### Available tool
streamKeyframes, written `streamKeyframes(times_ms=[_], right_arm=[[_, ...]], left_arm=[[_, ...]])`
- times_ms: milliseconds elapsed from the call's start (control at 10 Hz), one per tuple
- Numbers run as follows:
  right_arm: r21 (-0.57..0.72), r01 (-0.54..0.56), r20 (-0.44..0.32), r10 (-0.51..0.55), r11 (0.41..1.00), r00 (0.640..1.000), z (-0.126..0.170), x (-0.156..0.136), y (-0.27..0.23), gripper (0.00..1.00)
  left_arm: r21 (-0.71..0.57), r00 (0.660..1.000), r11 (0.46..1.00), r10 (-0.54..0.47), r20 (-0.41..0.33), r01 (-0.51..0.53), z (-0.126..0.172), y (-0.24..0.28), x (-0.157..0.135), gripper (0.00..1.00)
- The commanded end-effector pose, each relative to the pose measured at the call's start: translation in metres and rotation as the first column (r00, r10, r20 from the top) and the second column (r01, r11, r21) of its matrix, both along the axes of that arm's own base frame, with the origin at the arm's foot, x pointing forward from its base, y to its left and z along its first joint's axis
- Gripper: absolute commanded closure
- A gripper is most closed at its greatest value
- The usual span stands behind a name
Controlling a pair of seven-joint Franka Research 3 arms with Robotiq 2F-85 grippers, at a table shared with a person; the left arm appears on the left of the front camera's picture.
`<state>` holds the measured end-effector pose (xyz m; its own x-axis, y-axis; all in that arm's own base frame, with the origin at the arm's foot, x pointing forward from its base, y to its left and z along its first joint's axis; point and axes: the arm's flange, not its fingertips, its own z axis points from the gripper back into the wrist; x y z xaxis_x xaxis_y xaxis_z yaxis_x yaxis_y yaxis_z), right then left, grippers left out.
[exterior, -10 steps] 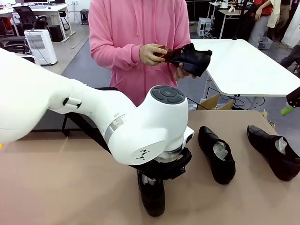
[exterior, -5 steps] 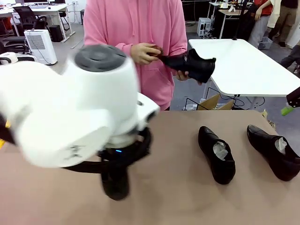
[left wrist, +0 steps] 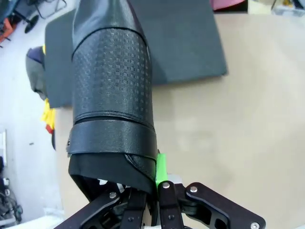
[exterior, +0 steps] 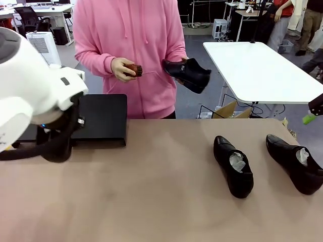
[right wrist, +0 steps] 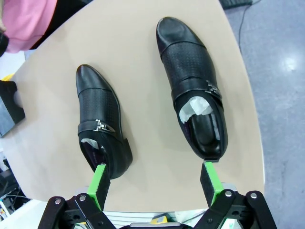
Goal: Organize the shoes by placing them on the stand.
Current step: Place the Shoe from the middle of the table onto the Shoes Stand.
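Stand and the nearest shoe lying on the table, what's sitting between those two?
Nothing. In the front view, the stretch of tan table between the stand and that shoe is bare.

The tan table [exterior: 151, 196] bears the stand [exterior: 103, 118], a shoe [exterior: 234, 169] and a second shoe [exterior: 294, 162].

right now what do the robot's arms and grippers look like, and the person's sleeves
The left arm is glossy white and rounded, with a black cable looped beneath. Left gripper and right gripper: black linkages, silver rivets, green pads. The person wears long pink hoodie sleeves.
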<state>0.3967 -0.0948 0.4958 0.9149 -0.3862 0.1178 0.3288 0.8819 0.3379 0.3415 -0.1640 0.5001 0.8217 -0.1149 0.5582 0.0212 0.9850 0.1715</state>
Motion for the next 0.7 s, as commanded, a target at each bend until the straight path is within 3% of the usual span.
streamKeyframes(times_ms=[0, 300, 600], right_arm=[[-0.004, 0.018, -0.001, -0.018, 1.000, 1.000, 0.001, 0.000, 0.003, 0.00], [-0.004, 0.018, -0.001, -0.018, 1.000, 1.000, 0.001, 0.000, 0.003, 0.00], [-0.004, 0.018, -0.001, -0.018, 1.000, 1.000, 0.001, 0.000, 0.003, 0.00]], left_arm=[[-0.006, 0.997, 0.999, -0.049, 0.067, 0.050, -0.006, 0.022, 0.038, 1.00], [-0.051, 0.985, 0.995, -0.083, 0.154, 0.091, -0.009, 0.048, 0.093, 1.00], [-0.012, 0.988, 0.995, -0.099, 0.115, 0.101, -0.030, 0.049, 0.136, 1.00]])
